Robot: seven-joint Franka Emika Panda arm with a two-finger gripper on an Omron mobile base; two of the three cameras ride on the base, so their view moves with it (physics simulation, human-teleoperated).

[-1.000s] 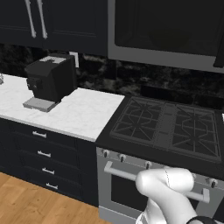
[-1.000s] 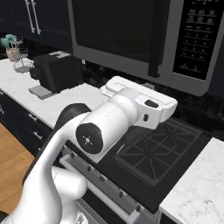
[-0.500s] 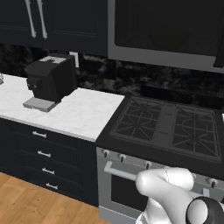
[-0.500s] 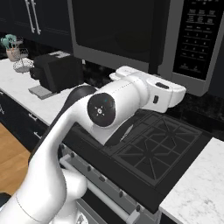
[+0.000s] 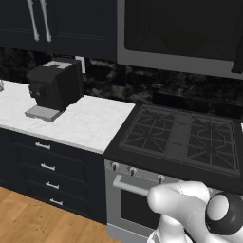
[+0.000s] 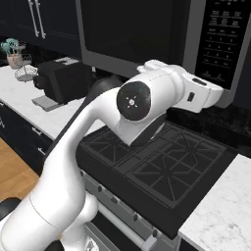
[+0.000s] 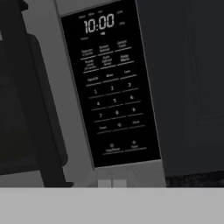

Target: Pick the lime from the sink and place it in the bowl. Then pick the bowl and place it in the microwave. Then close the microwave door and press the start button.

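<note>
The microwave (image 5: 180, 33) hangs above the stove with its dark glass door (image 6: 132, 34) shut. Its control panel (image 6: 223, 39) is on the right. My gripper (image 6: 226, 98) is raised to the panel's lower edge, at the end of the white arm stretched across the stove. In the hand view the control panel (image 7: 109, 83) is close ahead, with a 10:00 display, a keypad and two buttons in the bottom row. The door handle (image 7: 43, 109) runs along its left. My gripper (image 7: 111, 183) is shut with nothing in it, just below the panel. The lime, bowl and sink are out of view.
A black gas stove (image 5: 180, 137) with an oven below sits under the microwave. A black coffee machine (image 5: 54, 85) stands on the white marble counter (image 5: 85, 126) to the left. Dark upper cabinets (image 5: 57, 23) hang beside the microwave. A pot of teal kitchen utensils is at the far left.
The arm has swung right and upward along the microwave's front, carrying the hand from below the door to the control panel's lower edge. The gripper stayed shut.
</note>
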